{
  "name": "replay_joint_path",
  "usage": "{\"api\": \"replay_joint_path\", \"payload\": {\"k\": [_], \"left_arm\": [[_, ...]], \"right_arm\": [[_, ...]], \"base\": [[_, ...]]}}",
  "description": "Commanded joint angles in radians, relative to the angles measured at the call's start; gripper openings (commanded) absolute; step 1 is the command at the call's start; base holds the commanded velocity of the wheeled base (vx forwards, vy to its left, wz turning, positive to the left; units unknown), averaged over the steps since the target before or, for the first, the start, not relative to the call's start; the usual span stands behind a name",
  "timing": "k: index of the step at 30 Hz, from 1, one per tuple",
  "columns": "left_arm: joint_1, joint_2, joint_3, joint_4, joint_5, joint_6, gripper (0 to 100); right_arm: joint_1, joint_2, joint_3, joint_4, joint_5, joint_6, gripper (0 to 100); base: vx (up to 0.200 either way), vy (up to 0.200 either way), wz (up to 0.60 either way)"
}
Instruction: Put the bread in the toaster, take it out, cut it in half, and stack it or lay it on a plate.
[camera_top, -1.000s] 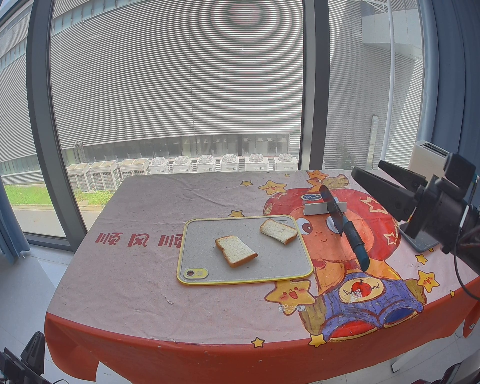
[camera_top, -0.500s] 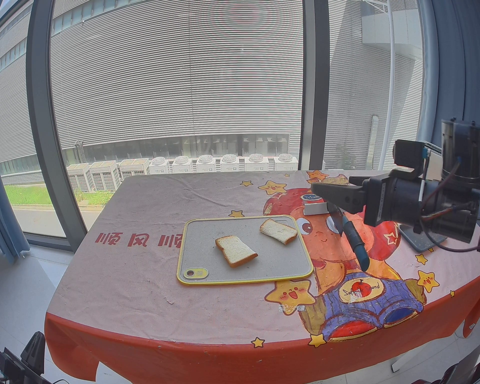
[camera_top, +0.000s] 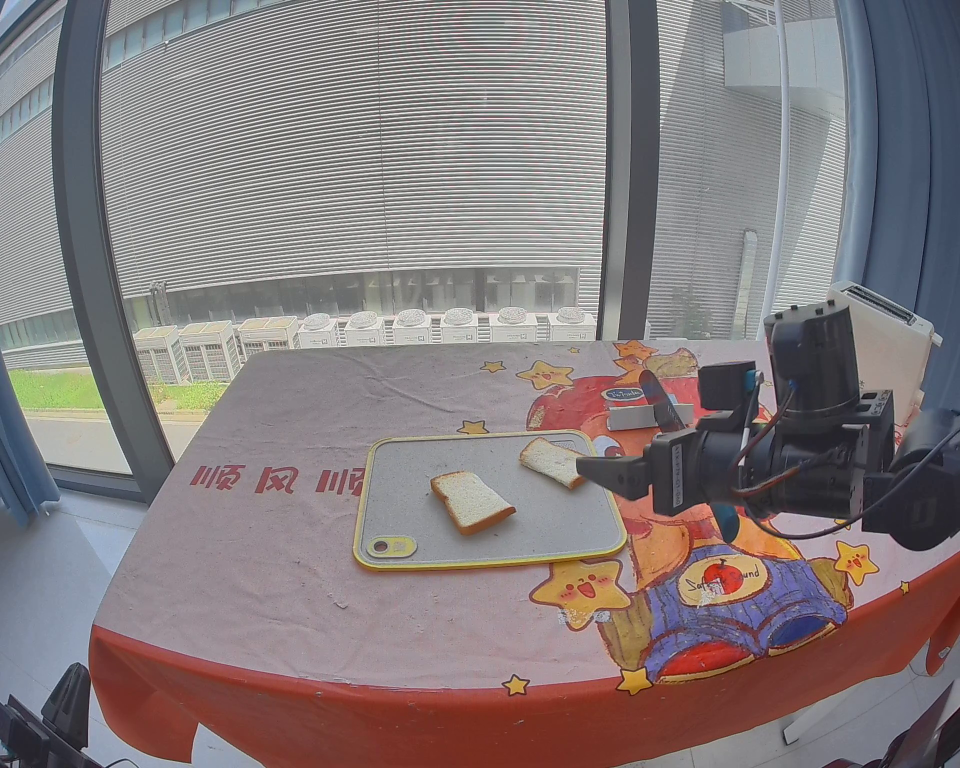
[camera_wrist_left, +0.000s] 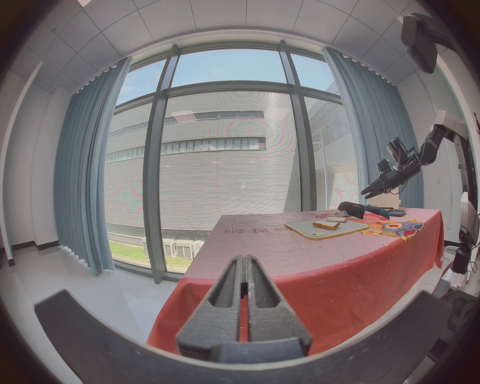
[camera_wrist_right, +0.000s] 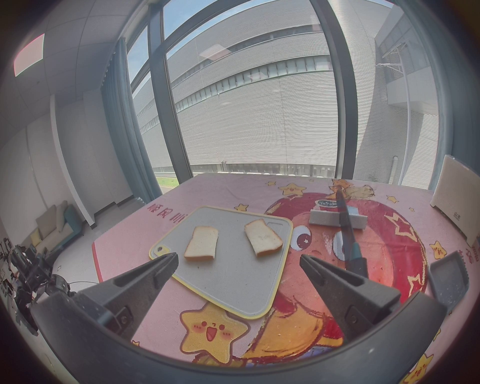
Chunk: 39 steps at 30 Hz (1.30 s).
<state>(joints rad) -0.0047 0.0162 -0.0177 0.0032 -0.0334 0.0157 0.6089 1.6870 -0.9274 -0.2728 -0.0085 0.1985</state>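
Head view: our right gripper (camera_top: 600, 470), jaws spread, hangs near the board's (camera_top: 400, 520) right edge. Both bread slices (camera_top: 557, 462) lie on it; we should lower squarely over the nearer one, pinching gently.

Large red characters (camera_top: 275, 479) are printed on the pink cartoon tablecloth (camera_top: 250, 580), well left of the black right gripper (camera_wrist_right: 237, 260). Lettering on the round yellow badge (camera_top: 722, 578) near it is illegible.

knife (camera_top: 657, 398): handle mostly hidden behind right gripper (camera_top: 598, 470) | toaster (camera_top: 885, 335): lower front hidden by right arm (camera_top: 920, 490)
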Motion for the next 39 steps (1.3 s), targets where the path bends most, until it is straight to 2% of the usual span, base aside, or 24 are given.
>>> {"api": "replay_joint_path", "payload": {"k": [1, 24, 39], "left_arm": [[0.000, -0.016, 0.016, 0.000, 0.000, 0.000, 0], [-0.001, -0.016, 0.016, 0.000, 0.000, 0.000, 0], [0.000, -0.016, 0.016, 0.000, -0.002, 0.001, 0]], "right_arm": [[0.023, 0.031, 0.015, -0.002, -0.001, 0.001, 100], [0.106, -0.006, 0.061, -0.002, -0.007, -0.001, 100], [0.094, -0.009, 0.059, -0.003, -0.030, 0.001, 100]], "base": [[0.000, 0.000, 0.00], [0.000, 0.000, 0.00], [0.000, 0.000, 0.00]]}}
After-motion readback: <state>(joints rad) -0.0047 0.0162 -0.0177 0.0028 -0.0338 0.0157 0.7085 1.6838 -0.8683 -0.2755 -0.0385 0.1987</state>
